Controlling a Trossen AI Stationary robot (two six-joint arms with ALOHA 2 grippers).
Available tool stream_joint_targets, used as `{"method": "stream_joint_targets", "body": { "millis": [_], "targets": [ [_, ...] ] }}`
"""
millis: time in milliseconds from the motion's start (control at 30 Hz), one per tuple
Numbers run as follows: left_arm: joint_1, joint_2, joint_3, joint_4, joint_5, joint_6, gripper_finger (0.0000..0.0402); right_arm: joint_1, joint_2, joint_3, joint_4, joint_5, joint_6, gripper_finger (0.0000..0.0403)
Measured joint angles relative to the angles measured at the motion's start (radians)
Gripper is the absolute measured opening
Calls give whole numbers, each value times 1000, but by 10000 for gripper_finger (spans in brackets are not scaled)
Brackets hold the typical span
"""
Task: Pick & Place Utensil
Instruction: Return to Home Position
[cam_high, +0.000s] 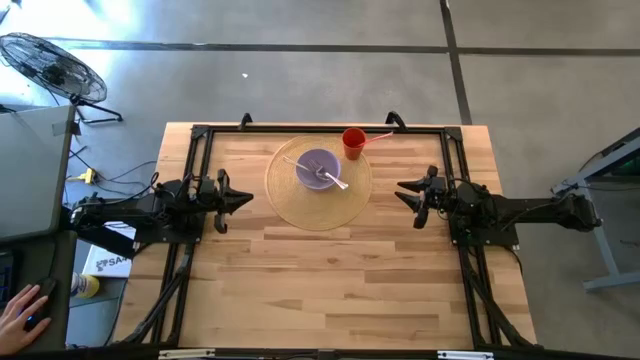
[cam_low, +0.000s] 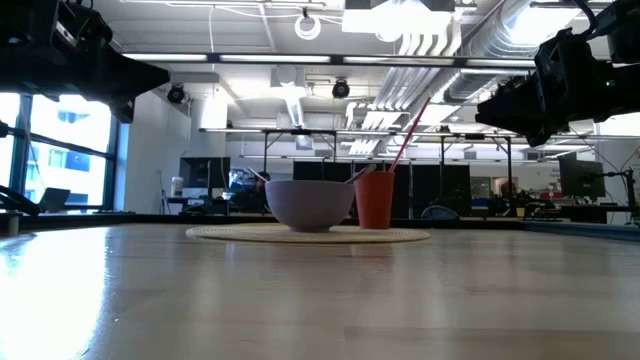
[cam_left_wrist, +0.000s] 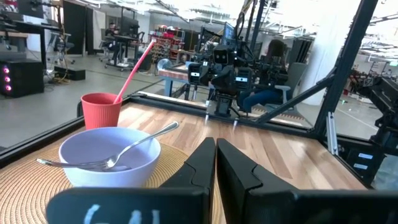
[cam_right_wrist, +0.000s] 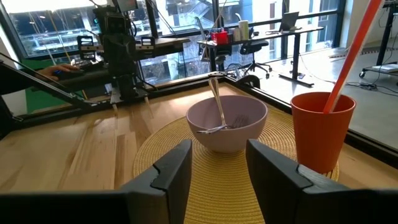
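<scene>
A lavender bowl (cam_high: 318, 167) stands on a round woven placemat (cam_high: 290, 200). A metal fork (cam_left_wrist: 127, 150) lies in the bowl, tines down inside, handle leaning on the rim. A red cup (cam_high: 353, 142) with a pink straw (cam_left_wrist: 137, 65) stands at the mat's far right edge. My left gripper (cam_high: 247, 198) hovers shut left of the mat, above the table. My right gripper (cam_high: 402, 188) hovers open right of the mat, pointing at the bowl (cam_right_wrist: 227, 122). Neither touches anything.
A black frame (cam_high: 200, 135) runs around the table's edges. Bare wooden tabletop (cam_high: 330, 290) spreads on the near side of the mat. A fan (cam_high: 50, 65) stands on the floor beyond the far left corner. A person's hand (cam_high: 25, 305) shows at the left, off the table.
</scene>
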Motion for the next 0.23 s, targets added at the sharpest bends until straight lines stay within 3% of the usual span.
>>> {"method": "stream_joint_targets", "body": {
  "millis": [233],
  "targets": [
    [0, 0, 0, 0, 0, 0, 12, 0, 0, 0, 0, 0, 0, 145]
  ]
}}
